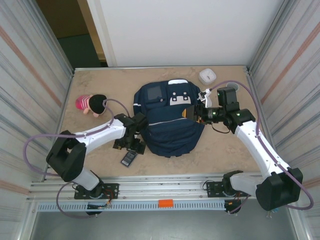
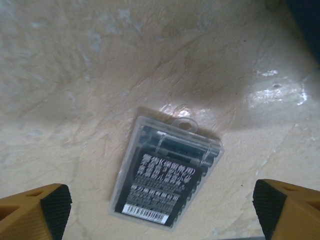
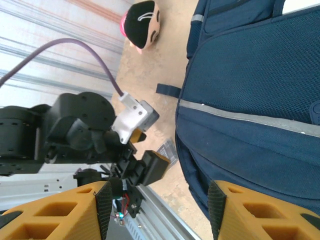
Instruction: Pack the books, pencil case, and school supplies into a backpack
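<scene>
Left gripper [image 2: 162,204] spread wide over clear packet [image 2: 165,172]: light, slick, stiff; I'd pinch long edges. Right gripper [image 3: 159,200]: can't tell.

Out on my left a small pink-and-black doll [image 1: 91,104] lies on the tan bench [image 1: 100,82]. A white round device [image 1: 207,76] sits in the far right corner.

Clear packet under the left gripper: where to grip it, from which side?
Probably pinch the clear packet across its two long edges, mid-length, coming straight down. It lies flat on the table, so its faces offer nothing; the open left gripper straddles its width.
</scene>
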Tool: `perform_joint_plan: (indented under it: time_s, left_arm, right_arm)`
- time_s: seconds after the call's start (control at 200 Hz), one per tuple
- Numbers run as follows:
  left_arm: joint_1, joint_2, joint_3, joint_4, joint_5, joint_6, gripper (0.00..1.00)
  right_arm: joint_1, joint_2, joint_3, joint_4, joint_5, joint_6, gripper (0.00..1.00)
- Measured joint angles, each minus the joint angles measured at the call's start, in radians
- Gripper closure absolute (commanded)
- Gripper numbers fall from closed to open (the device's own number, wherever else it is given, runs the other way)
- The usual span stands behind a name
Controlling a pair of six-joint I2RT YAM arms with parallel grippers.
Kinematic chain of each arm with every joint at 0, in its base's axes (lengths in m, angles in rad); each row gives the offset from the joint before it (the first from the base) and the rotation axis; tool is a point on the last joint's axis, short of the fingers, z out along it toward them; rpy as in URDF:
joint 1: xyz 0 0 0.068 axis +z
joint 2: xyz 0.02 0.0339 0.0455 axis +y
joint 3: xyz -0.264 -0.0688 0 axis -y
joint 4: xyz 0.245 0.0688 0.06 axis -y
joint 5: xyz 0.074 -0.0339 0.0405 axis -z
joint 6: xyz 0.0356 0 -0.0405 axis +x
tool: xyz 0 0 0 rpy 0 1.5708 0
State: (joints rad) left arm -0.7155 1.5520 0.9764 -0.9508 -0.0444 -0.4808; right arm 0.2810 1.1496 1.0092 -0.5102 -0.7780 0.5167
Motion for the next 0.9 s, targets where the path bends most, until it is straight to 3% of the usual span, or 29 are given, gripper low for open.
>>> perform_joint_plan:
  time_s: [0.15,0.351,0.536,0.897]
  left_arm:
    - [0.003,0.061,-0.041,0.061,0.028,-0.025,0.07]
    - [0.022,0.066,-0.092,0.127,0.093,-0.059,0.21]
    - [0.023,0.035,-0.119,0.149,0.088,-0.107,0.4]
    - [0.023,-0.119,-0.206,0.172,0.07,-0.227,0.53]
  right_arm:
    - [0.0,0.0,-0.009,0.019,0.0,0.008,0.46]
    - [0.0,-0.002,-0.015,0.032,0.0,0.025,0.46]
    - [0.0,-0.016,-0.022,0.036,0.0,0.025,0.46]
    - [0.014,-0.056,-0.089,0.091,0.02,0.067,0.45]
